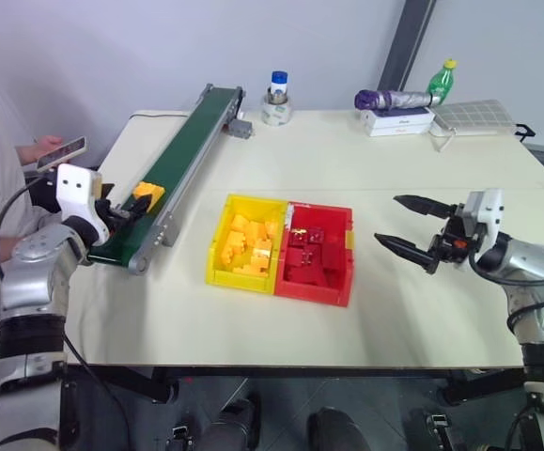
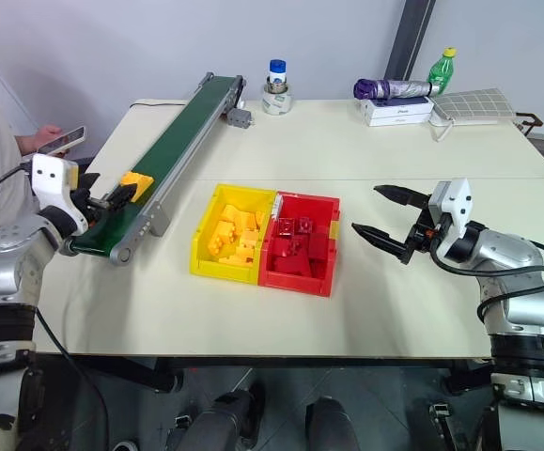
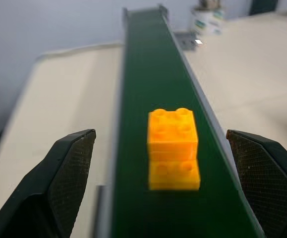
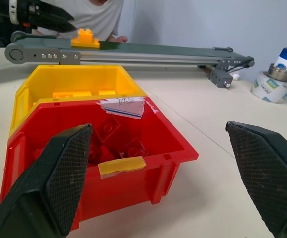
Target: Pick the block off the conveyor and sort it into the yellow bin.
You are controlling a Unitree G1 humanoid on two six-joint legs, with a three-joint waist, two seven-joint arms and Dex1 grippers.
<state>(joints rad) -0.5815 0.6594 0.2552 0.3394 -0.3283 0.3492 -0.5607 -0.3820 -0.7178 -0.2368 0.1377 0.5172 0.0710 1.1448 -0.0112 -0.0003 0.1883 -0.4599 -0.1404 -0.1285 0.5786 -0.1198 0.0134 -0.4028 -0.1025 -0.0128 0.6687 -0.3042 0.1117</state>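
The yellow-orange studded block (image 3: 173, 135) sits on the dark green conveyor (image 1: 189, 146) near its near end. My left gripper (image 1: 126, 209) is level with the belt just short of the block, open, and the block lies ahead between its fingers (image 3: 69, 168) without touching them. The yellow bin (image 1: 217, 240) stands mid-table with several yellow bricks inside, joined to a red bin (image 1: 314, 287) holding dark red bricks. My right gripper (image 1: 408, 225) hovers open and empty to the right of the red bin, pointing toward it.
A person holding a phone (image 1: 60, 148) sits at the table's left edge, close to the conveyor's near end. At the back stand a capped jar on a tape roll (image 1: 276, 99), an umbrella on a box (image 1: 394, 101) and a green bottle (image 1: 441, 83).
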